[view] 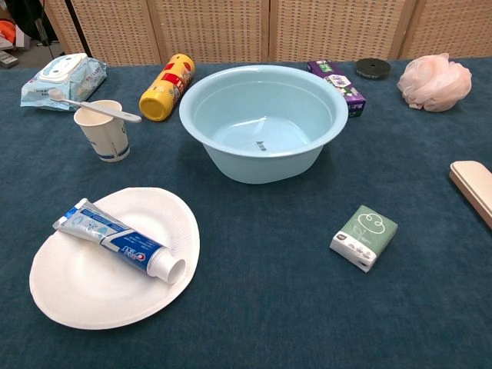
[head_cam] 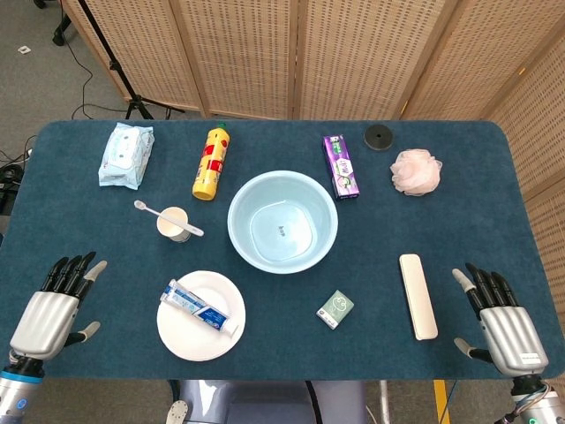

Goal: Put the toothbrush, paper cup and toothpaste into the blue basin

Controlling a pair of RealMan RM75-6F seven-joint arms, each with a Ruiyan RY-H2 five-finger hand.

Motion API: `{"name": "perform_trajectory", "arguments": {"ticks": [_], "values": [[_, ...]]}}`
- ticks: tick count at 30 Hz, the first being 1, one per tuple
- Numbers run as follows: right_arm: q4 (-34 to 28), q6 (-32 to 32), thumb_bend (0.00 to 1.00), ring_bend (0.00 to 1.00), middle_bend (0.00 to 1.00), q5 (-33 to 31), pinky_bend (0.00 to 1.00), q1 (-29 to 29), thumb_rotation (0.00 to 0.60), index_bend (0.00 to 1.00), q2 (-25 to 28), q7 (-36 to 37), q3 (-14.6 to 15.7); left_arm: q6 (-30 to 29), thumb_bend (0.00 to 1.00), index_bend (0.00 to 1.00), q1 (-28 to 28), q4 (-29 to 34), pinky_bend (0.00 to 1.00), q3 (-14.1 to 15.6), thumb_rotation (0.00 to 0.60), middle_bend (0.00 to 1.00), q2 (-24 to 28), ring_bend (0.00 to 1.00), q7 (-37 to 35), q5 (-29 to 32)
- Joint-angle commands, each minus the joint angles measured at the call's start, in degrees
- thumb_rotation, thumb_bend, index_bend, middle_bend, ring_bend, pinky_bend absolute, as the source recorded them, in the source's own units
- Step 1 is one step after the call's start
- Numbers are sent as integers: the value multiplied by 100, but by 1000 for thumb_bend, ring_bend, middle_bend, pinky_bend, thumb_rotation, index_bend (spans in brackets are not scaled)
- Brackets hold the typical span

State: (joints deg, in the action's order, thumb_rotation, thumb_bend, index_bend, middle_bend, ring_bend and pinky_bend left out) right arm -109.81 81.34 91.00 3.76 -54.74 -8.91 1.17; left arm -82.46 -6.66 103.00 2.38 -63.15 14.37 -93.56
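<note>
Both the left hand (head_cam: 51,305) and the right hand (head_cam: 501,318) are held empty with fingers spread. The white plastic toothbrush (head_cam: 166,217), laid across the white paper cup (head_cam: 174,224) left of the empty light-blue plastic basin (head_cam: 240,243), is best pinched lightly so the cup is not tipped. The blue-and-white toothpaste tube (head_cam: 199,306) is left on the white paper plate (head_cam: 181,340).

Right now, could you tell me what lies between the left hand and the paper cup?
Nothing: in the head view, only bare blue cloth separates the left hand from the paper cup.
</note>
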Motion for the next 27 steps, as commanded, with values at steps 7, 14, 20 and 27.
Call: {"name": "perform_trajectory", "arguments": {"ticks": [7, 14, 20, 27], "values": [[-15, -21, 92, 0, 0, 30, 0, 6, 600, 0, -21, -65, 22, 9, 141, 0, -2, 32, 32, 5, 600, 0, 17, 0, 35, -4], [-19, 20, 92, 0, 0, 43, 0, -13, 600, 0, 2, -29, 23, 34, 140, 0, 4, 111, 33, -18, 600, 0, -3, 0, 76, 91], [-22, 36, 92, 0, 0, 52, 0, -24, 600, 0, 13, -15, 29, 304, 139, 0, -139, 378, 33, -89, 600, 0, 130, 0, 148, 291], [-38, -37, 93, 0, 0, 152, 0, 3, 600, 0, -36, -116, 80, 1513, 139, 0, -999, 1255, 33, -706, 600, 0, 1065, 0, -65, 1355]]}}
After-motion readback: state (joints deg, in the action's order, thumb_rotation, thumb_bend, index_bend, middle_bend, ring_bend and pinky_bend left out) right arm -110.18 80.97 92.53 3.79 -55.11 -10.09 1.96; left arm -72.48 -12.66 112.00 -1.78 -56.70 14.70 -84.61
